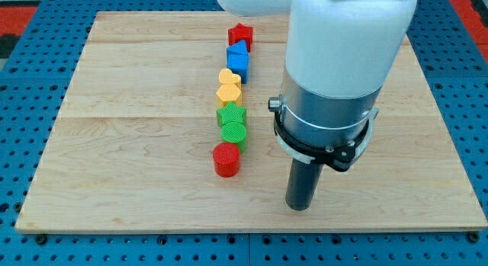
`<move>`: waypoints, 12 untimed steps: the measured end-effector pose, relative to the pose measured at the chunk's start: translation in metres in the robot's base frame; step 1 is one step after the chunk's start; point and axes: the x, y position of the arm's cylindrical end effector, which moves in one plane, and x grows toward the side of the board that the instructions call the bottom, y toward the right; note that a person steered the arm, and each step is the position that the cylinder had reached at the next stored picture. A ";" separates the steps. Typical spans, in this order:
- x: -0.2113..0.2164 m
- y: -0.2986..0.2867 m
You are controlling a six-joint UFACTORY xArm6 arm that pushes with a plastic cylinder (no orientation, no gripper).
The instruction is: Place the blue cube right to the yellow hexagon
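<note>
The blue cube [239, 65] sits in a column of blocks near the board's middle, just above the yellow heart [229, 78]. The yellow hexagon [228, 93] lies directly below the heart and touches it. My tip [300, 208] rests on the board at the lower right, well below and to the right of the whole column, touching no block. The arm's large white and grey body hides the board's upper right part.
The column also holds a red star [241, 33] at its top, another blue block [237, 48], a green star [231, 113], a green cylinder [233, 133] and a red cylinder [226, 160]. The wooden board [122, 144] lies on a blue perforated table.
</note>
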 end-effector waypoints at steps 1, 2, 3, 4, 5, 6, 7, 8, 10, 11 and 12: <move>0.000 -0.002; 0.002 -0.002; 0.002 -0.002; 0.002 -0.002; 0.002 -0.008; 0.002 -0.008; 0.002 -0.015; -0.020 0.019; -0.160 0.097; -0.191 0.087; -0.223 0.068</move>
